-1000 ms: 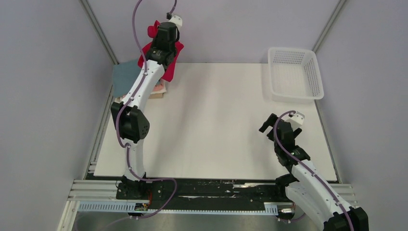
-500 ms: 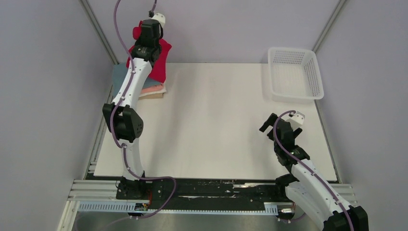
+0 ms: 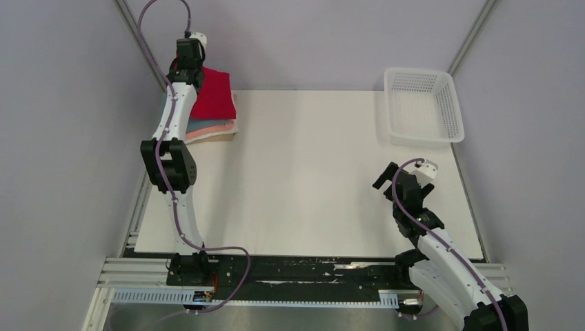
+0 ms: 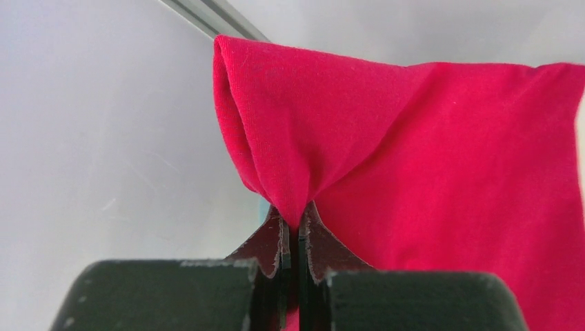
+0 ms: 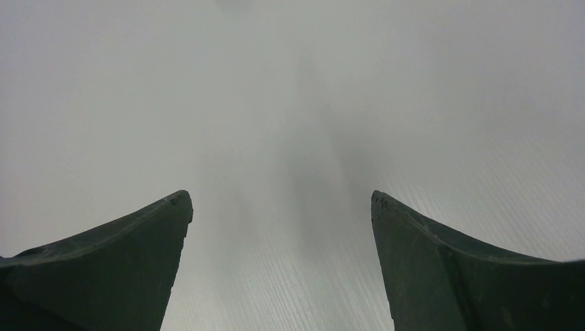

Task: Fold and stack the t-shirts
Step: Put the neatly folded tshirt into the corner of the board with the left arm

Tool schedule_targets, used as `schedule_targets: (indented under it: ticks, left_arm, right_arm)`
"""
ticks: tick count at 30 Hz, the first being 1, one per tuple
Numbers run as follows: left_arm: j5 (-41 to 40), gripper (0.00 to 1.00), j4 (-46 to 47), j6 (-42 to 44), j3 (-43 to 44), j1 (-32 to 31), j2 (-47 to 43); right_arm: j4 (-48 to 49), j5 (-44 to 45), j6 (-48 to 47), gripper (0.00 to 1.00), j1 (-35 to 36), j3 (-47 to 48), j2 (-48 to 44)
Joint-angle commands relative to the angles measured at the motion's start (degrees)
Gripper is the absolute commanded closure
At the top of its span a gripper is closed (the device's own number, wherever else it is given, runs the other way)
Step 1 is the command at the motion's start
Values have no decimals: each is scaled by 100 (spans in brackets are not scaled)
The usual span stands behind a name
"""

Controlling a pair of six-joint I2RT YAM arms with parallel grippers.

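The folded crimson-red t-shirt (image 3: 214, 96) lies on top of the stack at the table's far left corner, over the teal-blue t-shirt (image 3: 196, 125), the salmon-pink t-shirt (image 3: 215, 129) and the cream t-shirt (image 3: 219, 136). My left gripper (image 3: 181, 67) is at the stack's far left, shut on a pinched fold at the red shirt's corner. In the left wrist view the red t-shirt (image 4: 428, 158) bunches between the closed fingers of the left gripper (image 4: 298, 231). My right gripper (image 3: 386, 181) hovers open and empty at the right; it also shows in the right wrist view (image 5: 281, 207).
A white plastic mesh basket (image 3: 421, 105) stands at the far right corner. The white table (image 3: 310, 172) stretches between the arms. Grey walls close in left, right and behind; the stack sits close to the left wall.
My left gripper has carried the red shirt leftward and down over the stack; the shirt now lies spread flat on top. The right arm has not moved.
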Motion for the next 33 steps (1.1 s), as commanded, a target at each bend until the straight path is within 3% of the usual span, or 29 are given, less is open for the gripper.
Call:
schedule_targets:
  ticks: [1, 17, 19, 22, 24, 25, 27, 31, 33]
  left_arm:
    - [349, 100, 198, -163, 398, 299, 269]
    - [510, 100, 454, -108, 751, 836, 1017]
    - [552, 96, 471, -131, 757, 878, 1065]
    - [628, 73, 493, -253, 744, 905, 1121]
    - [596, 40, 494, -335, 749, 908, 1124]
    - [560, 12, 511, -386, 753, 908, 1090]
    - [462, 2, 523, -580, 754, 908, 1006]
    - [516, 0, 380, -1211, 670, 900, 604]
    - [998, 0, 341, -1778, 443, 900, 302]
  right_arm:
    - [214, 190, -74, 0, -14, 1, -47]
    - [138, 291, -68, 0, -5, 79, 58]
    - [130, 302, -46, 0, -15, 105, 111]
    - [117, 283, -23, 0, -11, 141, 171]
    - [91, 283, -42, 0, -14, 166, 184]
    - [89, 292, -55, 0, -15, 168, 189]
    - [67, 311, -59, 0, -12, 177, 178]
    - [39, 237, -49, 0, -9, 194, 141]
    - [40, 212, -49, 0, -14, 186, 113]
